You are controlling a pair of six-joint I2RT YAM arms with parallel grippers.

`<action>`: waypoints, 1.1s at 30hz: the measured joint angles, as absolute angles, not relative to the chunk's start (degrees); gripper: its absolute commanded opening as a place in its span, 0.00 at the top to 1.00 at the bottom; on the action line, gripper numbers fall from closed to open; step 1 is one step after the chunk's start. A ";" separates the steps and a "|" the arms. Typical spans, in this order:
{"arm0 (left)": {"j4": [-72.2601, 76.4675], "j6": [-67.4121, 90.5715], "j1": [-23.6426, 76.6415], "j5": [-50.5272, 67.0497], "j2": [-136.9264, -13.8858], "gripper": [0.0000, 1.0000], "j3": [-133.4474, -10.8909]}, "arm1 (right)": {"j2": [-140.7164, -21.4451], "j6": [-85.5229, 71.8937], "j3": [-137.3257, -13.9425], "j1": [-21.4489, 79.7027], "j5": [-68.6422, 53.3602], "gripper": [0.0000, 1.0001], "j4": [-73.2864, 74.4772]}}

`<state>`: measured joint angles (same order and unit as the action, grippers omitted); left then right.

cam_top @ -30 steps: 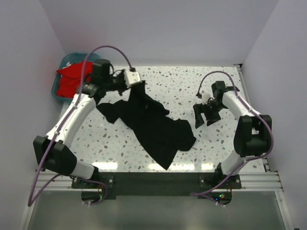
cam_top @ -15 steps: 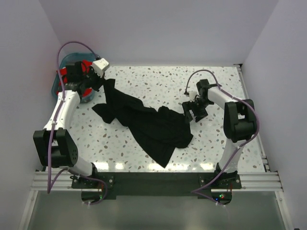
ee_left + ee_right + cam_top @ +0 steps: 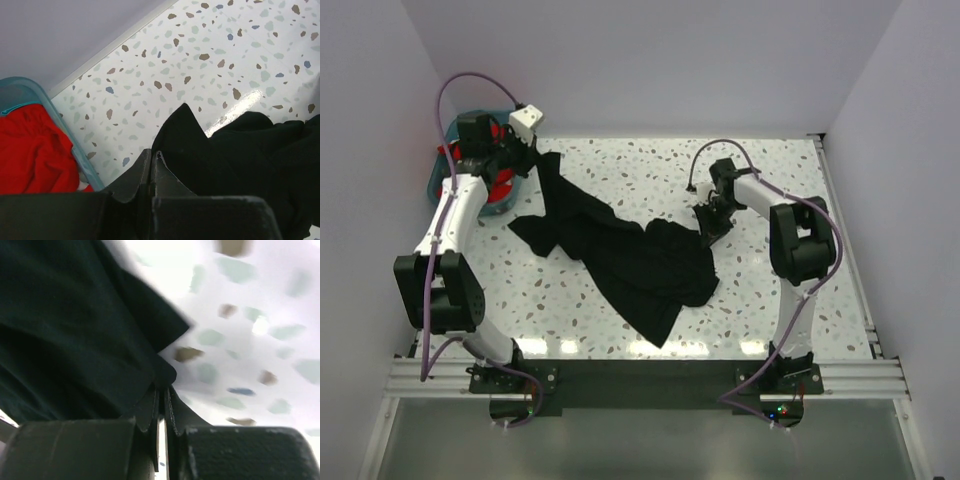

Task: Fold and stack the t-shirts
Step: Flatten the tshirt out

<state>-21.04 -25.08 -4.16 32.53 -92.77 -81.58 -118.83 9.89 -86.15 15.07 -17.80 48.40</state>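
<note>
T-shirts are recorded as unfolded. The black t-shirt point(image 3: 620, 250) is laid crumpled on the table point(image 3: 770, 180), its long axis running diagonally from the far left corner toward the middle of the near edge. One end is drawn to a point at the far left, and a bunched lobe is spread to the right. The red t-shirts point(image 3: 35, 150) are heaped inside the teal basket point(image 3: 432, 188) at the far left corner. The tabletop is white and speckled, is enclosed by plain pale walls, and is marked by glare along its near edge. The left arm is extended along the left side, and the left gripper point(image 3: 152, 152) is clamped on the black t-shirt's pointed end, just beside the basket rim. The right arm is folded, with its forearm directed leftward. The right gripper point(image 3: 162, 387) is pinched closed on the shirt's right-hand edge, low over the table.
</note>
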 measured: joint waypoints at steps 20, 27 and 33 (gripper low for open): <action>-21.21 -18.13 -8.34 37.26 -93.27 1.00 -89.95 | -98.76 23.24 -107.37 2.24 -12.62 1.00 55.13; -27.27 -24.56 -10.46 41.89 -88.73 1.00 -86.76 | -87.11 30.81 -88.77 1.80 -14.50 1.00 55.88; -35.05 -34.50 -10.63 42.76 -81.30 1.00 -73.56 | -81.38 36.12 -67.18 4.69 -17.74 0.80 60.27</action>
